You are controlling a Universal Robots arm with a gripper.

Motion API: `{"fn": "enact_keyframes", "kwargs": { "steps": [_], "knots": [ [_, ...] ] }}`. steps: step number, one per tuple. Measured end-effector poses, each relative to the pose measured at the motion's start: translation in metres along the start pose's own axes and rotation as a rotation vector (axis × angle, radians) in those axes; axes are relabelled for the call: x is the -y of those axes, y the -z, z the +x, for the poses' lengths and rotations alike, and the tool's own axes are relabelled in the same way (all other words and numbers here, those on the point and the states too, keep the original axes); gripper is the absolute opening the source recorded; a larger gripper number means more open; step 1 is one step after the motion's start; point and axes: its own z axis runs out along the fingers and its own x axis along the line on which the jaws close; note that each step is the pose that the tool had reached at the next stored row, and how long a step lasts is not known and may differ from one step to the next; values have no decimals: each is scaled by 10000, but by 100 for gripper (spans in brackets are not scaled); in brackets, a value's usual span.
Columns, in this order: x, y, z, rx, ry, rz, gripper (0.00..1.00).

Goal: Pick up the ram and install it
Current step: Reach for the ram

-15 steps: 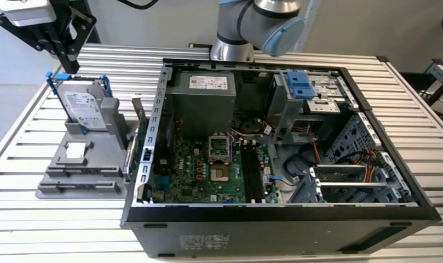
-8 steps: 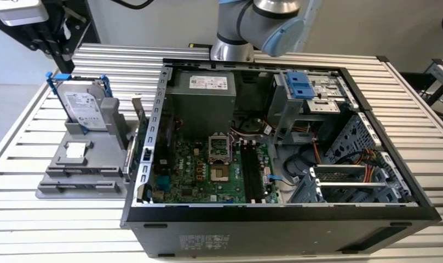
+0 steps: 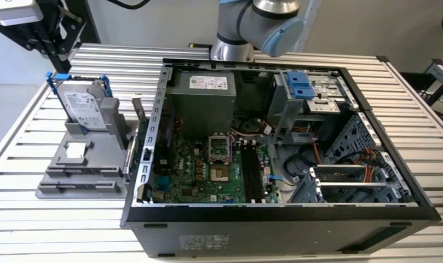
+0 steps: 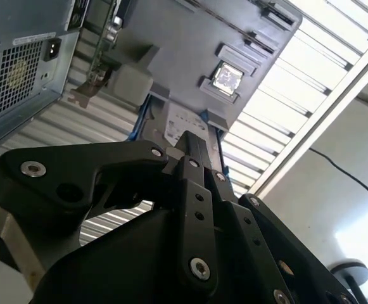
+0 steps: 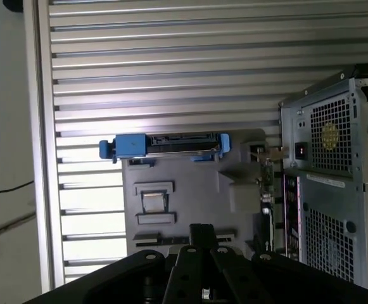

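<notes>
My gripper [image 3: 57,49] hangs high above the table at the exterior view's far left, over the grey holder [image 3: 68,164]. In both wrist views its black fingers meet at one tip [image 4: 195,144] [image 5: 203,231], shut with nothing between them. A thin dark strip that looks like the ram [image 5: 161,239] stands edge-up in a narrow slot of the holder, beside the fingertip as seen from the wrist and well below it. The open computer case [image 3: 280,216] lies to the exterior view's right, with black memory slots [image 3: 252,170] on its green motherboard.
A silver hard drive in a blue frame [image 3: 82,107] stands upright at the holder's back. A card with a metal bracket [image 3: 138,118] stands between holder and case. A small square chip [image 3: 75,149] lies in the holder. The slatted table's edge [image 5: 41,158] runs close by.
</notes>
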Motion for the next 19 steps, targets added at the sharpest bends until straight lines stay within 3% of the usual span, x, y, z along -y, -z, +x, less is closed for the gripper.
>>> {"fn": "enact_keyframes", "kwargs": {
  "steps": [8,19],
  "knots": [
    [2,1,33,-40,832,-15,0],
    [14,1,33,-41,867,-16,0]
  ]
}}
